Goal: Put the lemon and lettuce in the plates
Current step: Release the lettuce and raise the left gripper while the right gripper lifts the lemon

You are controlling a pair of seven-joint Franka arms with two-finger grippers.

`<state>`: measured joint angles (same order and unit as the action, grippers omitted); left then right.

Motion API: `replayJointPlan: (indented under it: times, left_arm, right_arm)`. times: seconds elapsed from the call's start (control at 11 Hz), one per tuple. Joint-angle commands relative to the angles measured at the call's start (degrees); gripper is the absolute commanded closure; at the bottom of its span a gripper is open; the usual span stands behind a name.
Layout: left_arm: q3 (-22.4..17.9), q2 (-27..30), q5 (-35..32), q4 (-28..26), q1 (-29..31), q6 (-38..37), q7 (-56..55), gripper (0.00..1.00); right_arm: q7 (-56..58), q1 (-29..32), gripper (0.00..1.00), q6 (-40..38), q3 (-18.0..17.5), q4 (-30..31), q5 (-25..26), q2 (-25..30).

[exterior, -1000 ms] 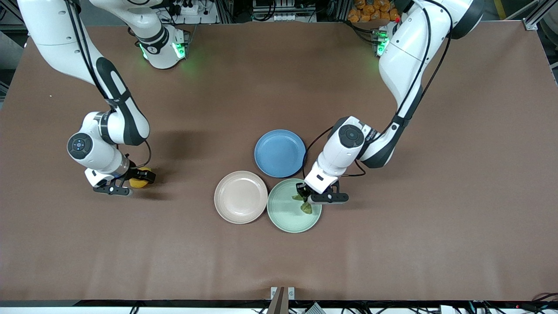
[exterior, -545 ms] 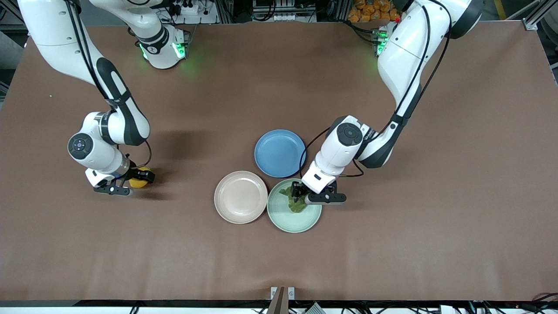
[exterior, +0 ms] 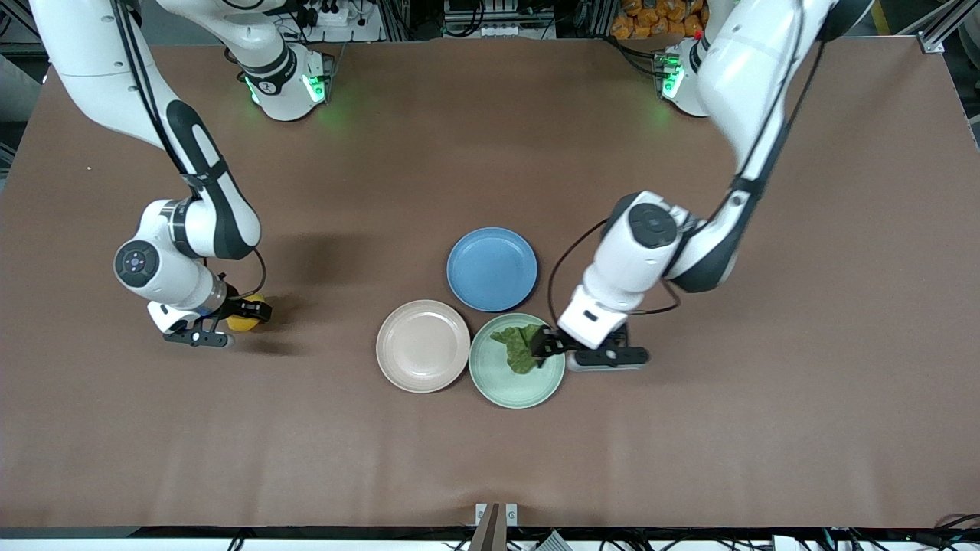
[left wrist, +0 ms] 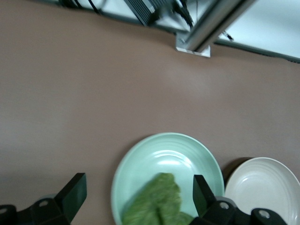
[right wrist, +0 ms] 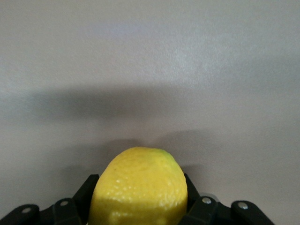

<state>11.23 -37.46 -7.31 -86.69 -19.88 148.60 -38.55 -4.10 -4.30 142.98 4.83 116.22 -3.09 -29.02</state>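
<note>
Front view: lettuce (exterior: 520, 348) lies in the mint green plate (exterior: 498, 383), left gripper (exterior: 548, 346) over its rim, jaws spread and empty. Right gripper (exterior: 243, 314) clamps the lemon (exterior: 242, 322) low over the worktop (exterior: 766, 428). No legible writing.

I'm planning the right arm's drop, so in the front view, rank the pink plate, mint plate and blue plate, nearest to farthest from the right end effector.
From the right end effector, shut on the lemon:
1. Pink plate, nearest.
2. Blue plate and mint plate, toward the left arm's end: too close to call.

Wrinkly green lettuce (exterior: 521, 348) lies in the mint plate (exterior: 498, 386); beside it, the pink-beige plate (exterior: 423, 346); yellow lemon (exterior: 243, 321) well apart.
</note>
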Motion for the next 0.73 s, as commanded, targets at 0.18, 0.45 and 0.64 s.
replayJointPlan:
  times: [0.18, 0.45, 0.64]
  left_arm:
    - [0.4, 16.6, -1.4, -1.9, 9.8, -26.5, 18.5, 0.00]
    - [0.1, 25.5, -1.0, -2.4, 12.2, -40.4, 21.0, 0.00]
    - [0.1, 30.0, -1.0, -2.9, 14.5, -47.1, 21.5, 0.00]
  right_arm:
    - [-0.3, 0.1, 0.52, -6.7, -1.1, -5.7, -0.6, -0.1]
    - [-0.6, -0.8, 0.52, -13.0, -1.7, -10.6, -7.2, -0.1]
    - [-1.5, -2.8, 0.52, -13.8, -1.7, -12.0, -8.1, -0.2]
